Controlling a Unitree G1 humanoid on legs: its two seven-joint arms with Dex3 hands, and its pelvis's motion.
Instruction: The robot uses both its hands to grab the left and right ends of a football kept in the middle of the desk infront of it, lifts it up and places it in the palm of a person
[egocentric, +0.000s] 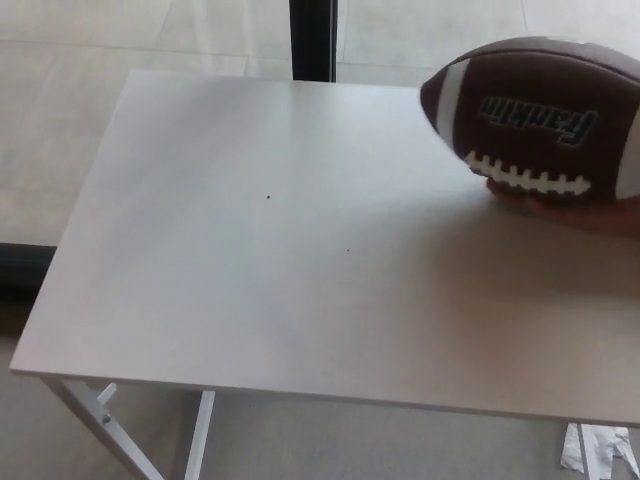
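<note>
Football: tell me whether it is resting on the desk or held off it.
Held off it. The football rests in a person's hand at the right edge, above the desk. Neither robot hand is in view.

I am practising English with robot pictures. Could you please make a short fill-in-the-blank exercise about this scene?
1. The football has laces of ____ colour.
2. The ball rests on a person's ____, at the picture's right edge.
3. The number of robot hands in view is ____.
4. The desk has a ____ speck near its middle.

Missing words: white; hand; zero; dark
</note>
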